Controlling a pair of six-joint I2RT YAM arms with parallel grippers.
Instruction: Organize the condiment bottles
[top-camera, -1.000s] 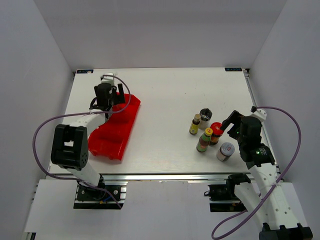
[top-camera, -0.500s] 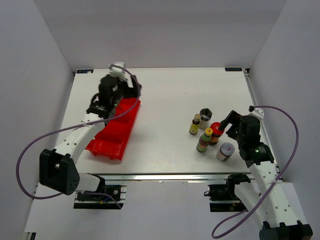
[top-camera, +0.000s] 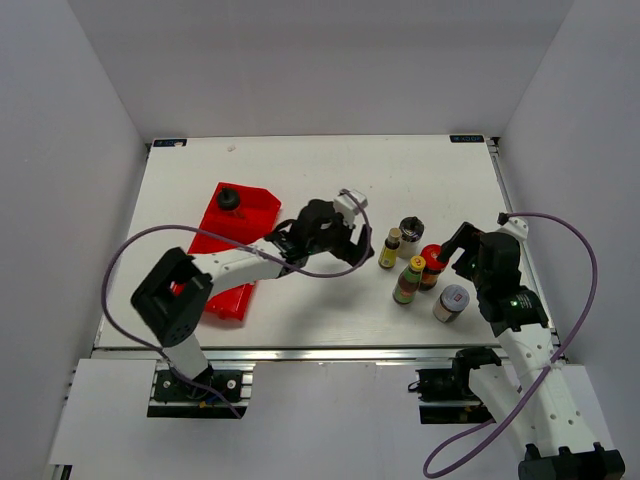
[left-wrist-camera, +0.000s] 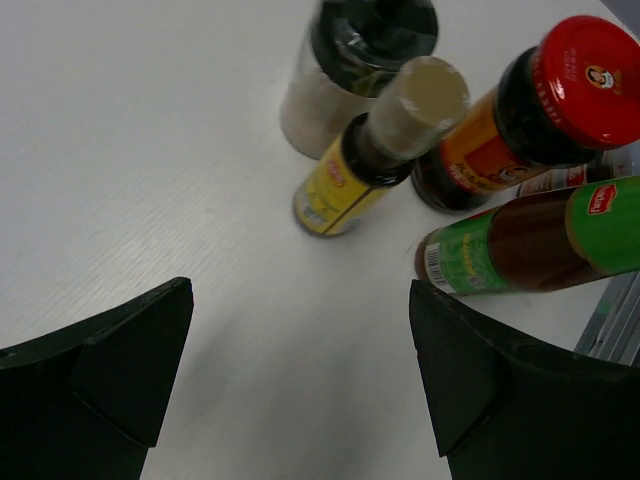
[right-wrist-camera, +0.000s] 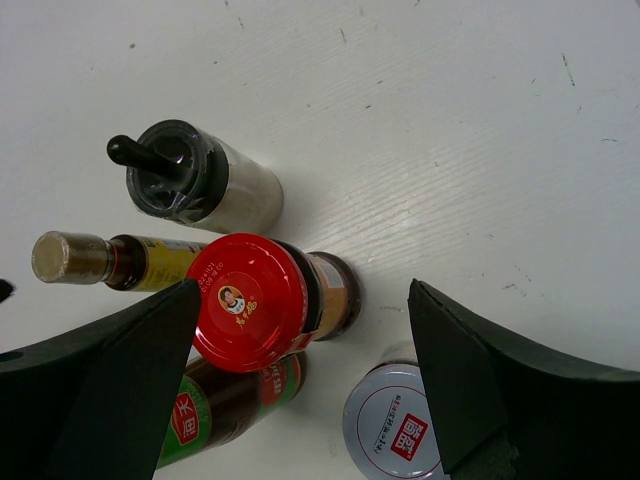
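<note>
- Black and wide apart, the two fingers (left-wrist-camera: 120, 370) of the left gripper (top-camera: 352, 248) held nothing.
- That gripper hung low over the white table (top-camera: 320, 170), pointing at the group of bottles on the right side.
- The nearest thing in front of it was the small yellow bottle (left-wrist-camera: 345, 180) with a brownish cap, and they were not touching.
- Just behind that bottle stood the pale jar (left-wrist-camera: 340, 70) with a black top.
- The red-capped jar (left-wrist-camera: 530, 115) stood beside the small yellow bottle, on its right in the top view.
- The green-label bottle (left-wrist-camera: 530, 240), with a yellow cap, stood just beside the red-capped jar.
- The right gripper (top-camera: 458, 250) was open wide too, and it held nothing.
- It hung just above the red-capped jar, with one finger on each side in its own camera.
- The white-capped jar (right-wrist-camera: 395, 435) stood near the green-label bottle, at the edge of the group closest to the right arm.
- Far off on the left side lay the red tray (top-camera: 255, 215).
- One black-capped bottle (top-camera: 229, 200) stood in the tray's far end.
- The left arm reached across the tray's middle.
</note>
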